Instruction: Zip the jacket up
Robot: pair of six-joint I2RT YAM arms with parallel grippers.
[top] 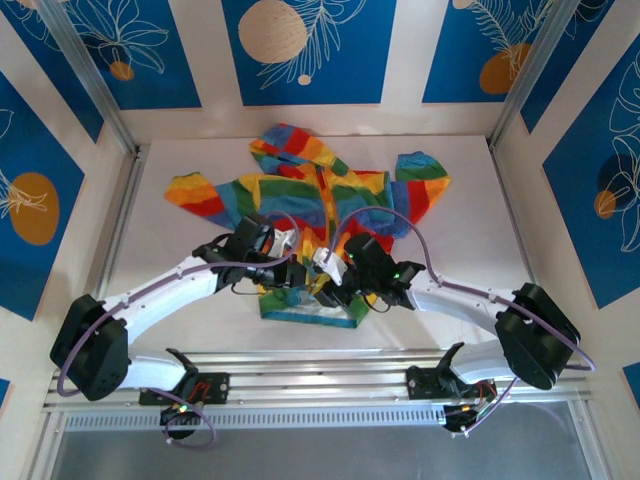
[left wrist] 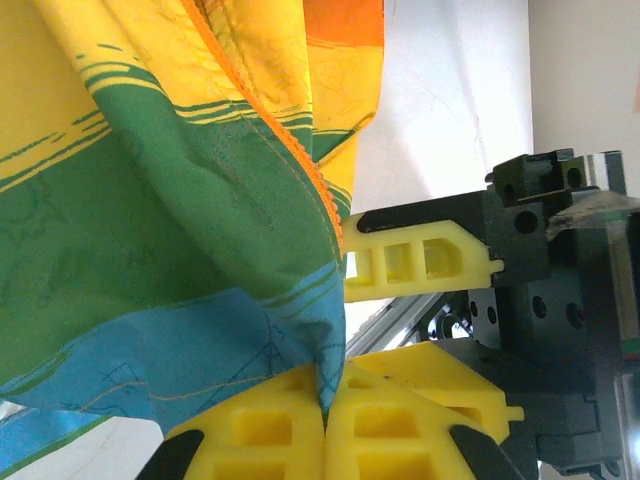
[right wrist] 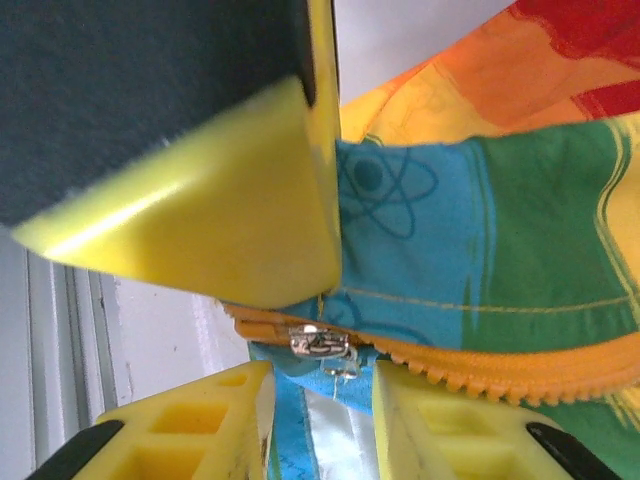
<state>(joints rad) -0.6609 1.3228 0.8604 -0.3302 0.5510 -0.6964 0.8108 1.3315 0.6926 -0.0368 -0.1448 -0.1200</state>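
- The jacket (top: 300,190) lies flat in the middle of the white worktop (top: 170,290), hood toward the far wall, sleeves spread to either side, and front facing up.
- Both arms reach in from the near edge and meet at the jacket's bottom hem, the 2 tools just beside each other.
- The left tool (left wrist: 325,395) has its 2 yellow fingers pressed together, pinching a fold of the blue hem fabric beside the orange zipper (left wrist: 300,160).
- In the left wrist view, a yellow finger (left wrist: 420,260) of the right tool sits just beside that hem.
- The right tool (right wrist: 322,390) has its fingers spread, with a gap between them.
- The metal zipper slider (right wrist: 320,343) sits at the bottom end of the orange teeth, just above that gap and touching neither finger.
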